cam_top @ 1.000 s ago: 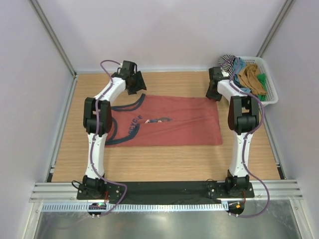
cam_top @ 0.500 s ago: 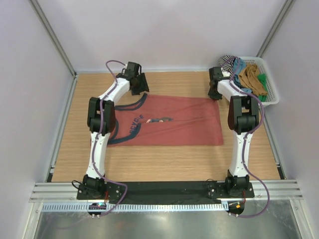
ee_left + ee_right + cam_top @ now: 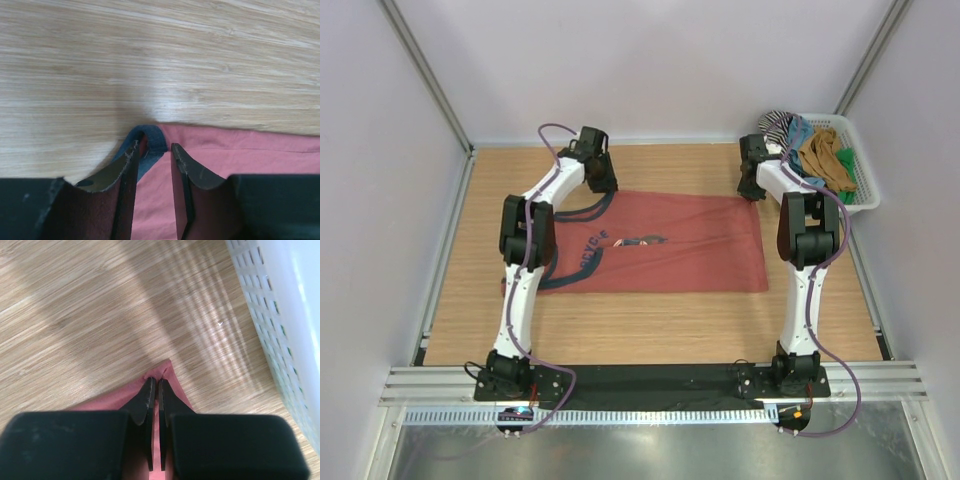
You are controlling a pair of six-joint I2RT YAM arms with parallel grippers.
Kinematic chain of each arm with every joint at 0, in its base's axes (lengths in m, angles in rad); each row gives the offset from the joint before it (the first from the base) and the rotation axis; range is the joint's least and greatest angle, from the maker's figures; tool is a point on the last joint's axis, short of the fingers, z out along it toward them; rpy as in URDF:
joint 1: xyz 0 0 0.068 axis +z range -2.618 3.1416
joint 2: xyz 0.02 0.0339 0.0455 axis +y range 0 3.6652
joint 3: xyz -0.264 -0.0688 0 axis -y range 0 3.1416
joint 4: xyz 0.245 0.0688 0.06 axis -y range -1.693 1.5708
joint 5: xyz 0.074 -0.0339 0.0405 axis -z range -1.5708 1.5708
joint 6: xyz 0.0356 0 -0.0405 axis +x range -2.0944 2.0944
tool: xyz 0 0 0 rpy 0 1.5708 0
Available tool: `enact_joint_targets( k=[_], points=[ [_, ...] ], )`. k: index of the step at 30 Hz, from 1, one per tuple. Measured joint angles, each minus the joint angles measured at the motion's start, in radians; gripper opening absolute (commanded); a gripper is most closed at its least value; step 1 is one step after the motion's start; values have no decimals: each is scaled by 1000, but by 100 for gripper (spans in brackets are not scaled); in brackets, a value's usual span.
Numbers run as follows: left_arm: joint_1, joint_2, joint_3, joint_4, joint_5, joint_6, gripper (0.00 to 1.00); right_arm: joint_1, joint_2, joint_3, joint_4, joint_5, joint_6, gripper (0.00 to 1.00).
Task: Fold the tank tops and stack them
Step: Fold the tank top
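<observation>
While the rust-red tank top [image 3: 670, 250] lies flat on the table [image 3: 650, 320] with its long axis left to right, I see my right gripper [image 3: 154, 383] pinched on its far hem corner [image 3: 167, 371], and my left gripper [image 3: 154, 148], jaws narrowly apart, straddles the navy strap [image 3: 156, 141].

The left gripper [image 3: 155, 146] reaches in from the bottom of the view, its two dark fingers [image 3: 192, 175] standing a little apart. Between the fingertips lies the looped navy strap [image 3: 152, 137] of the rust-red tank top [image 3: 240, 150], close against one finger. The red cloth spreads flat from the strap toward one side. Beyond its hem, the bare pale wood of the worktop [image 3: 160, 60] fills the upper view.
</observation>
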Motion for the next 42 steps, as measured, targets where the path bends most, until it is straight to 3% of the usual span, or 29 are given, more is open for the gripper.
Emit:
enact_joint_targets(
  k=[5, 7, 8, 15, 33, 42],
  points=[
    [-6, 29, 38, -14, 2, -1, 26, 0, 0, 0, 0, -1, 0, 1],
    [-8, 31, 39, -19, 1, -4, 4, 0, 0, 0, 0, -2, 0, 1],
    [-10, 32, 39, -24, 1, -3, 0, 0, -1, 0, 0, -2, 0, 1],
    [-8, 17, 10, -14, -6, 1, 0, 2, -24, -21, 0, -24, 0, 1],
    [-7, -476, -547, 187, -7, -2, 0, 18, -478, -386, 63, -85, 43, 1],
    [-57, -711, -835, 229, -32, -13, 0, 19, -674, -616, 72, -101, 66, 1]
  ],
)
